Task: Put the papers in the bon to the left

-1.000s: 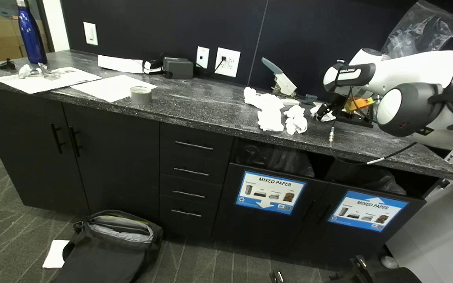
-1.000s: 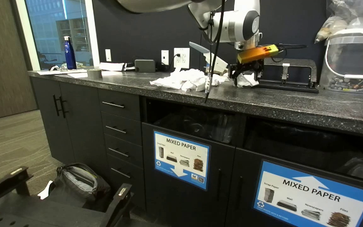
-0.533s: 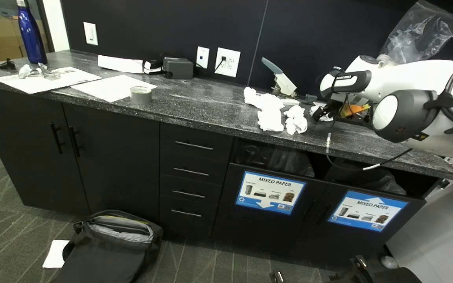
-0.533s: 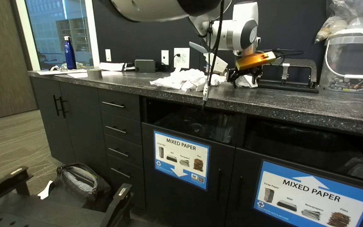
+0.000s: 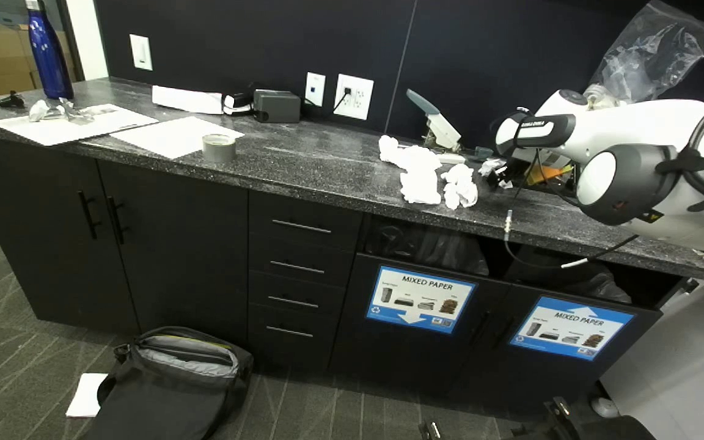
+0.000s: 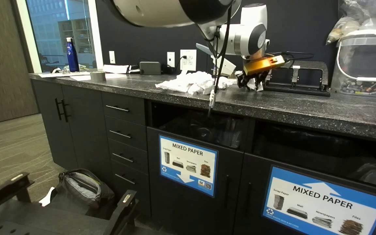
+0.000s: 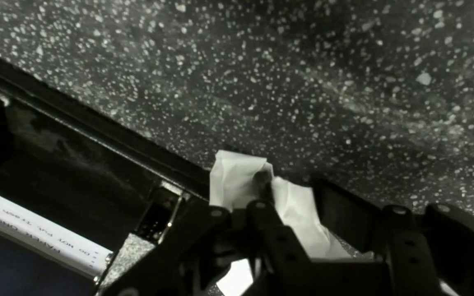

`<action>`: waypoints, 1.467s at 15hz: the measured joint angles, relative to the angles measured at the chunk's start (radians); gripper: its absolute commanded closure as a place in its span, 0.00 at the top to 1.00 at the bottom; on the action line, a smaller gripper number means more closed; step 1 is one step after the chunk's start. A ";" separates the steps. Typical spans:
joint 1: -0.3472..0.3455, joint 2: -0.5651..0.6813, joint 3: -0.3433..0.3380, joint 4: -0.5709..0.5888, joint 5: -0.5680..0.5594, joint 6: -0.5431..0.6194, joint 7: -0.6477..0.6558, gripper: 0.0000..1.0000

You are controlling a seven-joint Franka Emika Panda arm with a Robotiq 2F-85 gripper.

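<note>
My gripper [image 7: 290, 183] is low over the counter with its fingers drawn in on a crumpled white paper [image 7: 298, 218]. That paper fills the gap and also sticks out past the left finger. In an exterior view, bits of the same paper [image 6: 257, 85] show around the gripper [image 6: 250, 85]. More crumpled papers [image 5: 419, 174] lie heaped on the counter, and a separate ball [image 5: 460, 186] sits beside them near the front edge. Below them is the left bin [image 6: 204, 125], an opening with a dark liner above a MIXED PAPER sign.
A black hole punch [image 6: 294, 88] stands right beside the gripper. Behind the papers is a grey-and-white stapler-like tool [image 5: 443, 131]. A second bin [image 5: 572, 275] opens to the right. A clear bucket [image 6: 367, 71] stands at the counter's right, and a cable [image 5: 508, 226] hangs from the arm.
The gripper has lowered slightly and shifted a little to the left. Its fingers have come together from wide apart, and the paper between them has bunched up.
</note>
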 measured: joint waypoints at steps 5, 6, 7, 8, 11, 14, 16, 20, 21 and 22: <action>-0.002 -0.006 -0.038 0.006 -0.009 -0.025 0.039 0.05; -0.001 -0.010 -0.055 0.006 -0.014 -0.044 0.053 0.05; 0.001 -0.015 -0.075 0.005 -0.024 -0.068 0.066 0.05; 0.002 -0.022 -0.093 0.003 -0.033 -0.099 0.074 0.05; 0.003 -0.064 -0.130 -0.028 -0.058 -0.219 0.075 0.05; 0.006 -0.123 -0.164 -0.095 -0.086 -0.318 0.078 0.05; 0.008 -0.170 -0.174 -0.159 -0.099 -0.366 0.075 0.05; 0.011 -0.287 -0.168 -0.322 -0.105 -0.469 0.006 0.05; 0.011 -0.319 -0.164 -0.367 -0.105 -0.500 -0.027 0.05; 0.011 -0.350 -0.159 -0.411 -0.105 -0.527 -0.061 0.06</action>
